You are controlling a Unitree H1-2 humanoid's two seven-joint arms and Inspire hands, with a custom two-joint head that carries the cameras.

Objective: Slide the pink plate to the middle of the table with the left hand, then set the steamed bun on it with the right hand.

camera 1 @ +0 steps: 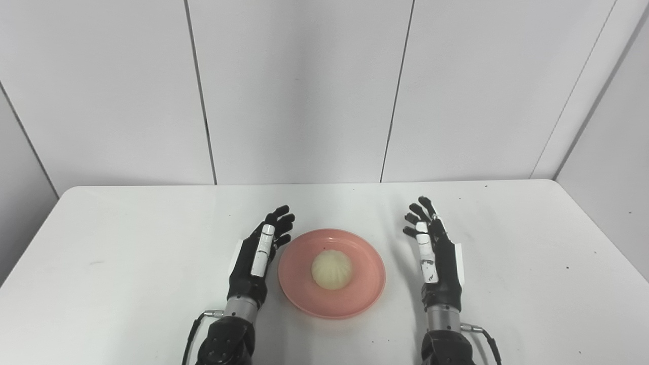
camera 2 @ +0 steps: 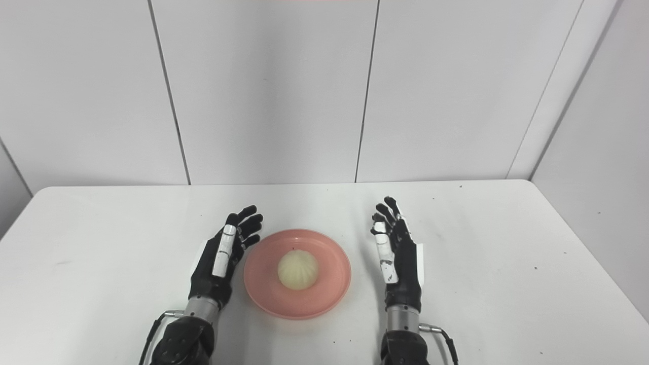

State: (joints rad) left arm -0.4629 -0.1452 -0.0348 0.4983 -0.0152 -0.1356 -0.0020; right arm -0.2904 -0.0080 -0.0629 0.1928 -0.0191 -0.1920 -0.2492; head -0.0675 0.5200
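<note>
White rectangular table (camera 1: 152, 243), pale panelled wall behind. Round pink plastic plate (camera 1: 365, 284) sits near the table's middle, toward the near edge. Pale, pleated, dome-shaped steamed bun (camera 1: 331, 269) rests at the plate's centre. Left hand (camera 1: 257, 258), black with white finger segments, lies just beside the plate at its 9 o'clock, fingers extended and slightly apart, holding nothing; contact with the rim cannot be told. Right hand (camera 1: 435, 258) stands at the plate's 3 o'clock, clearly apart from the rim, fingers extended and loosely spread, empty.
</note>
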